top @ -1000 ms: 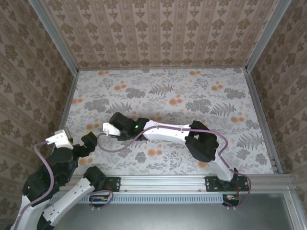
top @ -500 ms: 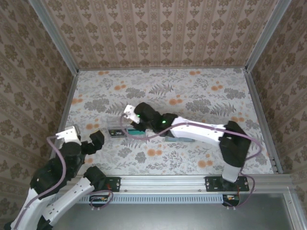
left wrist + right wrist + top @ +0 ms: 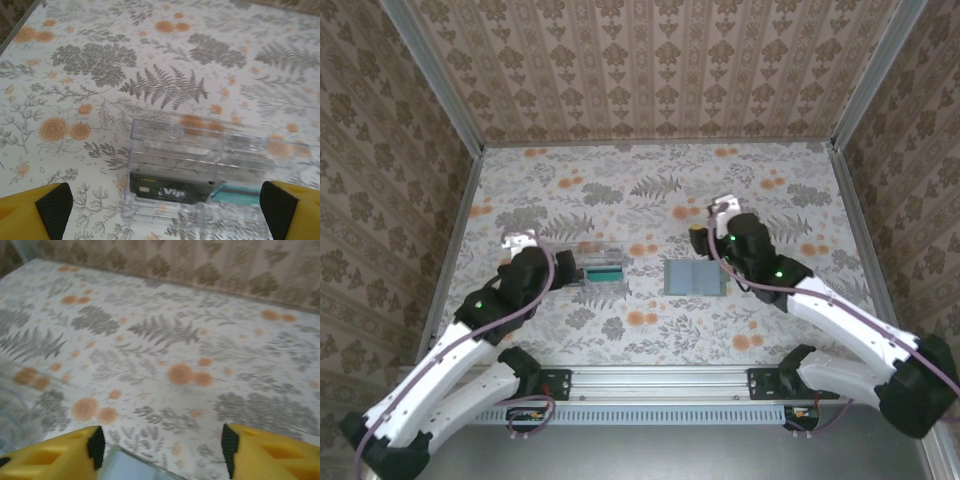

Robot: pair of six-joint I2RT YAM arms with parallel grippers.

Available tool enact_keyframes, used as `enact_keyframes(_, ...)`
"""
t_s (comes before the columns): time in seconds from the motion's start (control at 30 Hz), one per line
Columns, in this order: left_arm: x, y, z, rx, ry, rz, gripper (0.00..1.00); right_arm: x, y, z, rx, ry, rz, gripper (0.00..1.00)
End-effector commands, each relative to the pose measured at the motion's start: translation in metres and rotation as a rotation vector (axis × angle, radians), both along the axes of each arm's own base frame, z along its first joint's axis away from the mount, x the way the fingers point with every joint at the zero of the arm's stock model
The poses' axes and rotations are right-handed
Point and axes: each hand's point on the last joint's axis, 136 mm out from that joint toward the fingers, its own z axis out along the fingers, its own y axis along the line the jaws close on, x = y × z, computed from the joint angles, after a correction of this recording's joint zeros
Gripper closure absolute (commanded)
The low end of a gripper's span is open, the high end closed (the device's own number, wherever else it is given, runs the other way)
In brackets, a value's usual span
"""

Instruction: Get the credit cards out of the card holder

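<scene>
The card holder (image 3: 694,278) lies open and flat at mid-table, grey-blue inside; one corner of it (image 3: 132,467) shows between my right fingers. A teal credit card (image 3: 603,270) lies in a clear plastic tray (image 3: 582,262), and in the left wrist view this card (image 3: 240,195) sits beside a black VIP card (image 3: 170,187). My right gripper (image 3: 705,235) hovers open just beyond the holder's far edge, with nothing between its fingers (image 3: 160,447). My left gripper (image 3: 558,265) is open at the tray's left end, its fingertips (image 3: 165,210) spread narrower than the tray (image 3: 175,150).
Patterned walls close in the table on three sides, with metal rails along the left (image 3: 460,215) and right (image 3: 865,240) edges. The floral tabletop (image 3: 650,190) stretches behind the tray and holder.
My right arm has swung from over the tray back to the right and its jaws have opened; the teal card now lies in the tray. My left arm has reached forward to the tray.
</scene>
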Motion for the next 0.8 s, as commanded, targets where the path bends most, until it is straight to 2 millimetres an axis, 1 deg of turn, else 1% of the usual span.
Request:
enact_keyframes(0.0,0.022,0.007,-0.003,0.026,-0.004,0.074,0.00,-0.002,-0.040,0.005,0.056,-0.035,-0.145,0.18)
enact_keyframes(0.07,0.031,0.020,-0.009,0.081,0.006,0.133,0.00,-0.004,-0.064,0.004,0.064,-0.065,-0.238,0.01)
enact_keyframes(0.1,0.036,0.025,-0.011,0.104,0.008,0.146,0.00,-0.005,-0.074,0.004,0.066,-0.090,-0.280,0.00)
enact_keyframes(0.13,0.040,0.030,-0.013,0.118,0.006,0.155,0.00,-0.005,-0.080,0.004,0.065,-0.113,-0.306,0.00)
enact_keyframes(0.27,0.054,0.052,-0.021,0.114,-0.018,0.178,0.00,0.000,-0.093,-0.007,0.001,-0.161,-0.339,0.00)
enact_keyframes(0.33,0.059,0.068,-0.024,0.131,-0.059,0.217,0.00,0.006,-0.101,-0.017,-0.057,-0.140,-0.371,0.00)
enact_keyframes(0.4,0.064,0.082,-0.022,0.182,-0.099,0.232,0.00,0.011,-0.109,-0.024,-0.087,-0.111,-0.402,0.00)
enact_keyframes(0.47,0.069,0.094,-0.025,0.232,-0.096,0.235,0.00,0.016,-0.118,-0.027,-0.106,-0.094,-0.438,0.00)
enact_keyframes(0.5,0.072,0.101,-0.028,0.216,-0.076,0.260,0.00,0.019,-0.125,-0.028,-0.109,-0.090,-0.461,0.00)
enact_keyframes(0.57,0.083,0.107,-0.037,0.187,-0.051,0.262,0.00,0.024,-0.136,-0.032,-0.104,-0.075,-0.506,0.00)
enact_keyframes(0.6,0.091,0.109,-0.042,0.207,-0.054,0.246,0.00,0.027,-0.143,-0.034,-0.102,-0.074,-0.530,0.00)
enact_keyframes(0.7,0.107,0.121,-0.051,0.269,-0.078,0.274,0.00,0.030,-0.161,-0.038,-0.092,-0.075,-0.588,0.00)
enact_keyframes(0.77,0.117,0.123,-0.062,0.303,-0.083,0.271,0.00,0.032,-0.173,-0.040,-0.089,-0.091,-0.629,0.00)
